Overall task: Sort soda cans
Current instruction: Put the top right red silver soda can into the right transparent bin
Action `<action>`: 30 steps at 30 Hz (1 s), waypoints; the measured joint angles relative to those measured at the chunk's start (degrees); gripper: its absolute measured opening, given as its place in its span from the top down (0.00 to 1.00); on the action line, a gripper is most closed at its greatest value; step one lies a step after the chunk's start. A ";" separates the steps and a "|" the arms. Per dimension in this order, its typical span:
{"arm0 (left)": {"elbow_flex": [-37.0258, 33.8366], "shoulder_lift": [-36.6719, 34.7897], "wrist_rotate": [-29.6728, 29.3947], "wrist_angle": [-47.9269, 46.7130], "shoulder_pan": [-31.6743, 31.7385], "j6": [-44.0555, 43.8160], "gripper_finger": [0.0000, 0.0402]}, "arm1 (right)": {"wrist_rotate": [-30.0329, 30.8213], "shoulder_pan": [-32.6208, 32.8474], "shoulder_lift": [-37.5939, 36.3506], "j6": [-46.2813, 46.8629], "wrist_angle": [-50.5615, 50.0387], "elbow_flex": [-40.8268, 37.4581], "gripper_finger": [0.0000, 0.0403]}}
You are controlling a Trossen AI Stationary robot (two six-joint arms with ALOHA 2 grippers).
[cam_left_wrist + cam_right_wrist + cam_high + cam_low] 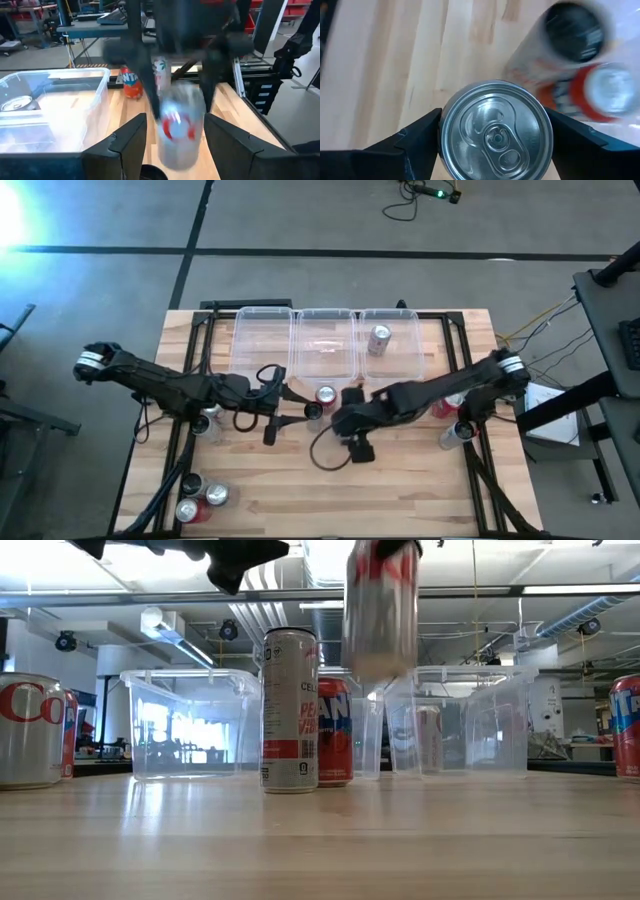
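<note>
1. Right gripper clamps a silver can by its sides, lifted just in front of the bins.
2. Light, slick, dentable: grip mid-wall gently.
3. Left gripper waits part-open, empty.

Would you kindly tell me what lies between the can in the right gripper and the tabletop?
Nothing: the low view shows bare air beneath the can, which the right gripper holds aloft.

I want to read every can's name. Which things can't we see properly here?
- Lifted can: label blurred in low and left wrist views; right wrist view shows only its top.
- Three corner cans: too small in high view.
- Can in a clear bin: too small in high view.
</note>
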 joint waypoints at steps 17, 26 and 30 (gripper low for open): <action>0.00 3.20 -0.58 5.46 0.32 1.51 0.54 | 15.21 -22.75 -26.17 -1.99 -15.84 -4.43 0.26; 0.00 4.17 -0.58 5.63 0.87 1.51 0.54 | 2.97 -36.04 -30.88 -7.74 -4.36 -22.80 0.26; 0.00 4.17 -0.58 5.63 0.87 1.51 0.54 | 2.77 -38.06 -30.54 -9.29 -1.98 -27.61 0.25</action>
